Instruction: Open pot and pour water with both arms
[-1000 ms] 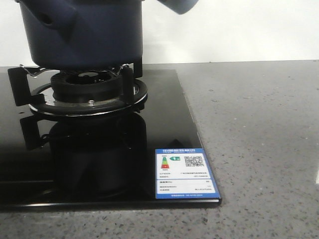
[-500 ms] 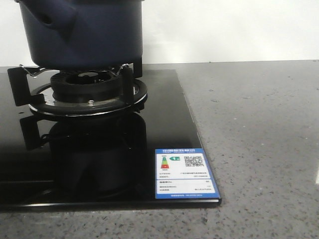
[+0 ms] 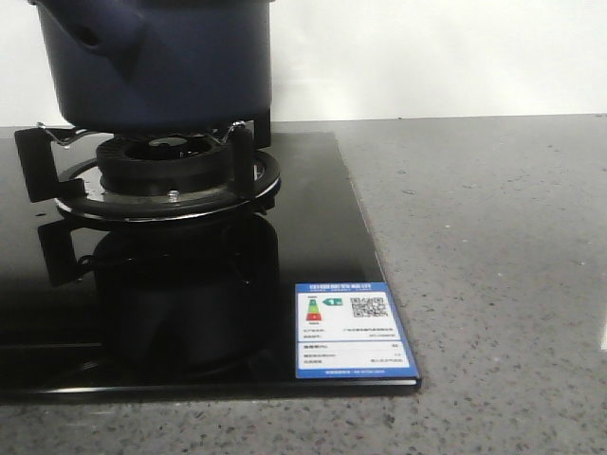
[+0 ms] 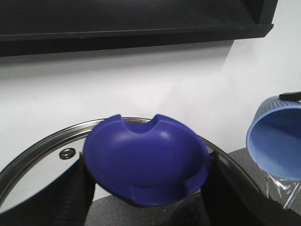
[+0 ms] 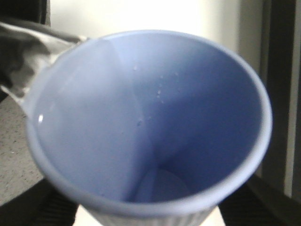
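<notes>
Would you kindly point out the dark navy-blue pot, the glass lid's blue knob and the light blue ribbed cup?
Dark navy-blue pot point(image 3: 180, 66): front view, matte side wall.
Glass lid's blue knob point(image 4: 146, 160): left wrist view, middle of its domed top.
Light blue ribbed cup point(image 5: 197, 108): right wrist view, inner wall.

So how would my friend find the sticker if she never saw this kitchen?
Look for the shiny black glass stove top set into the grey speckled counter, with the dark blue pot sitting on its burner. Go to the stove top's front right corner. The sticker lies flat there: a blue-bordered white label with coloured bars and a square code, the only bright thing on the black glass.
</notes>
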